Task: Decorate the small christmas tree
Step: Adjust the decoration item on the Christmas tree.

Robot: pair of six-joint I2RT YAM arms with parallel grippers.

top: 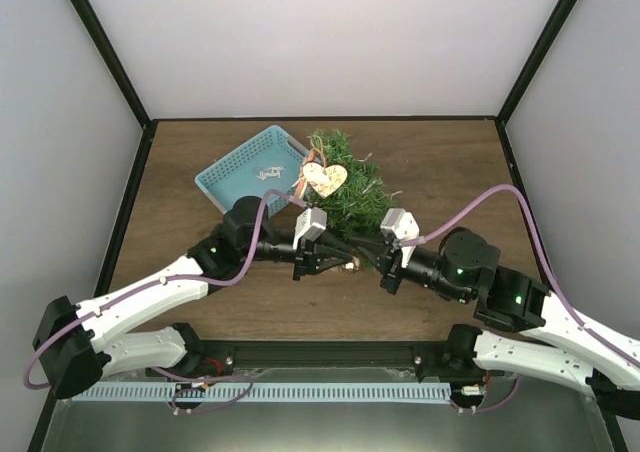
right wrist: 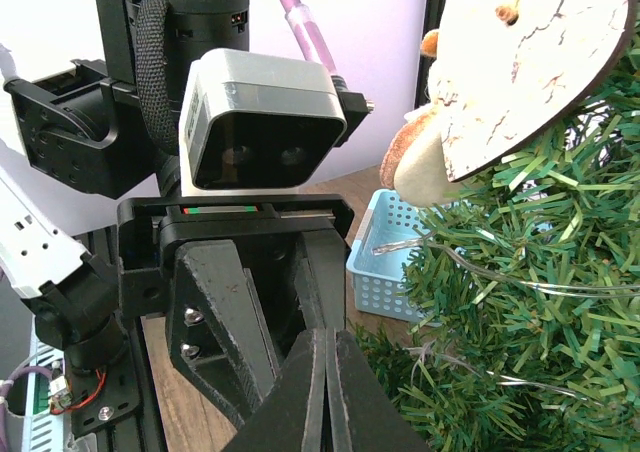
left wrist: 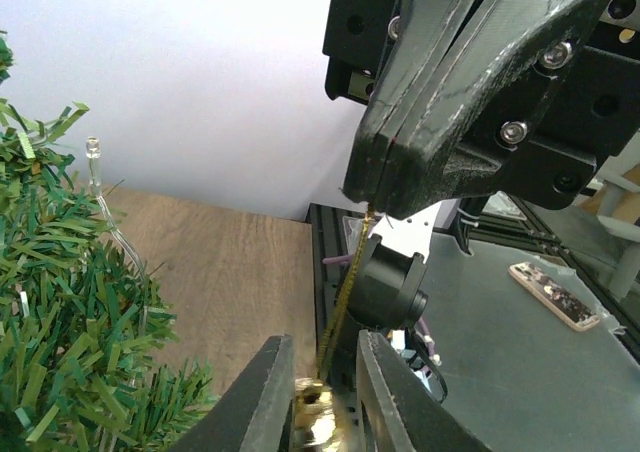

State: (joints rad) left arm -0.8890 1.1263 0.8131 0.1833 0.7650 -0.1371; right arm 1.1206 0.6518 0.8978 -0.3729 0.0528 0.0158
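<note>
Fingers [left wrist: 262, 404] of the left gripper [left wrist: 323, 350] are closing on a gold bauble [left wrist: 320, 422], which is not yet gripped. From the bauble a gold cord [left wrist: 345, 282] is stretched straight up to the right gripper [right wrist: 326, 350], whose jaws are pressed together with the cord end pinched at their tips. In the top view the two grippers are seen tip to tip near the table [top: 440, 162] centre, the left one at 9 o'clock of the right. The tree [top: 350, 187] is found at 12 o'clock from the meeting point, just beyond it; whether it is touched by either gripper cannot be told. A pale wooden heart [top: 325, 179] is hung on the tree's 10 o'clock side, and a clear light wire [left wrist: 95, 167] is threaded among the needles. A blue basket [top: 250, 172] is set at 9 o'clock of the tree, just beside it, with a small silvery item [top: 268, 172] inside, too small to be made out. In the right wrist view the heart is seen at 1 o'clock above green needles, and the basket at 3 o'clock of the left gripper's body, behind it
</note>
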